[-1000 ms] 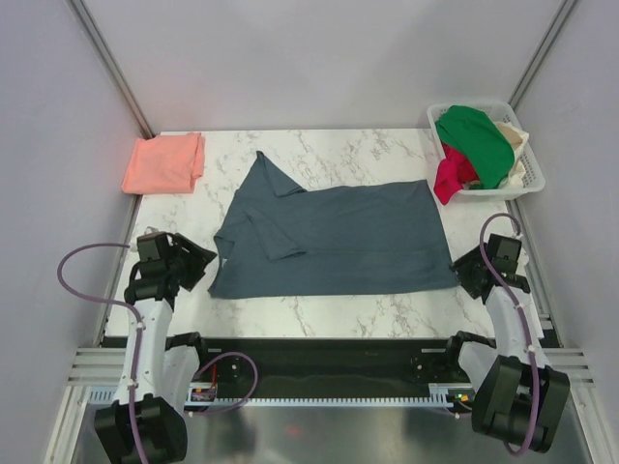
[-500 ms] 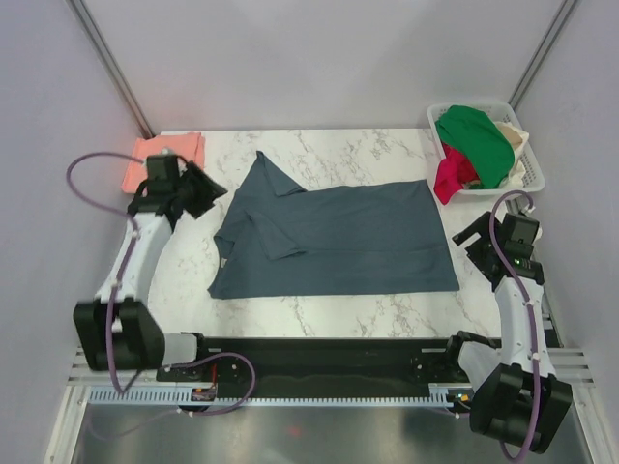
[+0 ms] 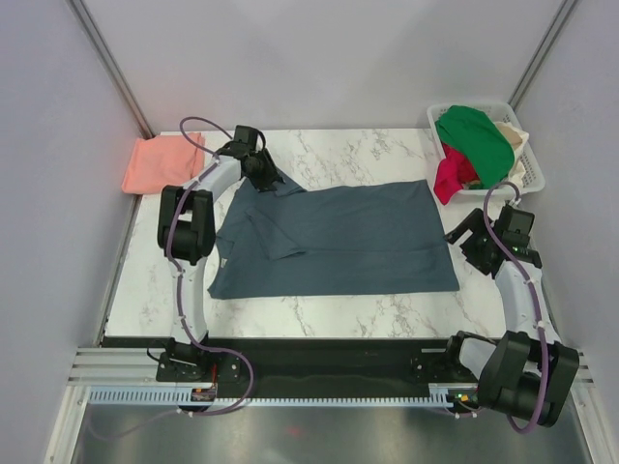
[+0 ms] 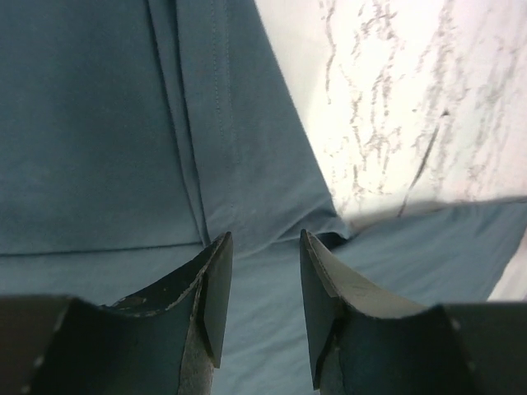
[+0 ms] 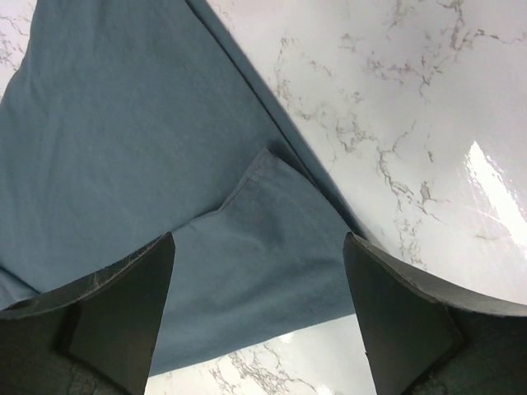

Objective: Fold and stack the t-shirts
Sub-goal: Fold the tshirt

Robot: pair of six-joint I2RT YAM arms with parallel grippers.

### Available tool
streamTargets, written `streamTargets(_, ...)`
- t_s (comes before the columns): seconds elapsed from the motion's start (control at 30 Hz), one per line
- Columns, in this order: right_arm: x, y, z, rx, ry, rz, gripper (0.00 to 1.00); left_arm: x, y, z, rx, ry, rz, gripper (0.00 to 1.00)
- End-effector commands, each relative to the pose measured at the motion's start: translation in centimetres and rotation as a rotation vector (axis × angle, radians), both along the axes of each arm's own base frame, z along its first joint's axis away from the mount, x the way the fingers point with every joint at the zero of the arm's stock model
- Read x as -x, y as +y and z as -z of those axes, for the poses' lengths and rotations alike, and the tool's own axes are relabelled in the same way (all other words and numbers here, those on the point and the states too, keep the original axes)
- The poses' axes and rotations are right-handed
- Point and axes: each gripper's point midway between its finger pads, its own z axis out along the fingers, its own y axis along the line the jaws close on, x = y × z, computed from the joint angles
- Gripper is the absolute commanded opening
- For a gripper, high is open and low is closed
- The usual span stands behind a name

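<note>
Grippers hold nothing: the left gripper (image 4: 262,247) is half spread just over the blue shirt (image 3: 348,232), and the right gripper (image 5: 259,240) is spread wide above its edge. Two shirts, the blue shirt beneath both and the pink shirt (image 3: 162,162) well left of the left gripper. One basket (image 3: 530,180) sits beyond the right gripper.

Table (image 3: 329,314): white marble top with grey veins, enclosed by pale grey walls.
Blue t-shirt (image 3: 348,237): dark slate-blue, spread flat across the middle of the table, long side running left to right; a sleeve lies folded over its left part.
Pink t-shirt (image 3: 162,162): salmon, folded into a small rectangle at the far left corner, apart from the blue t-shirt.
Basket (image 3: 498,191): white, at the far right corner.
Green garment (image 3: 474,140): heaped on top in the basket.
Red garment (image 3: 450,177): draped over the basket's left rim.
Cream garment (image 3: 517,145): at the basket's right side.
Left gripper (image 3: 266,177): over the blue t-shirt's far left point.
Right gripper (image 3: 458,242): just beside the blue t-shirt's right edge.
</note>
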Motion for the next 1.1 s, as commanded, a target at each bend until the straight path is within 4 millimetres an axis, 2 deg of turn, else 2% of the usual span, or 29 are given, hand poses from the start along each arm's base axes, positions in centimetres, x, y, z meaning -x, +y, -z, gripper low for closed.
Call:
streamTargets(0.0, -2.2, -0.2, -2.5, 0.022, -0.090, -0.035, 0.91, -0.9, -0.4, -0.4, -0.039, -0.029, 0.029, 0.45)
streamTargets(0.23, -2.0, 0.0, -2.1, 0.018, -0.082, -0.043, 0.91, -0.7, -0.2, 1.4, -0.077, 0.001, 0.007, 0.45)
streamTargets(0.37, -1.9, 0.1, -1.9, 0.018, -0.079, -0.046, 0.91, -0.1, 0.6, 0.8, -0.133, -0.017, -0.005, 0.45)
streamTargets(0.43, -1.9, 0.1, -1.8, 0.019, -0.079, -0.047, 0.91, -0.1, 1.3, -0.3, -0.173, -0.045, -0.021, 0.47)
streamTargets(0.57, -1.8, 0.1, -1.8, 0.016, -0.079, -0.049, 0.91, -0.1, 1.8, -0.5, -0.210, -0.056, -0.010, 0.49)
streamTargets(0.8, -1.8, 0.2, -1.7, 0.015, -0.076, -0.049, 0.91, -0.1, 0.5, 1.4, -0.179, -0.021, 0.029, 0.50)
streamTargets(1.07, -1.7, 0.0, -1.4, 0.023, -0.070, -0.048, 0.91, -1.1, -1.1, 1.3, -0.158, -0.043, 0.041, 0.47)
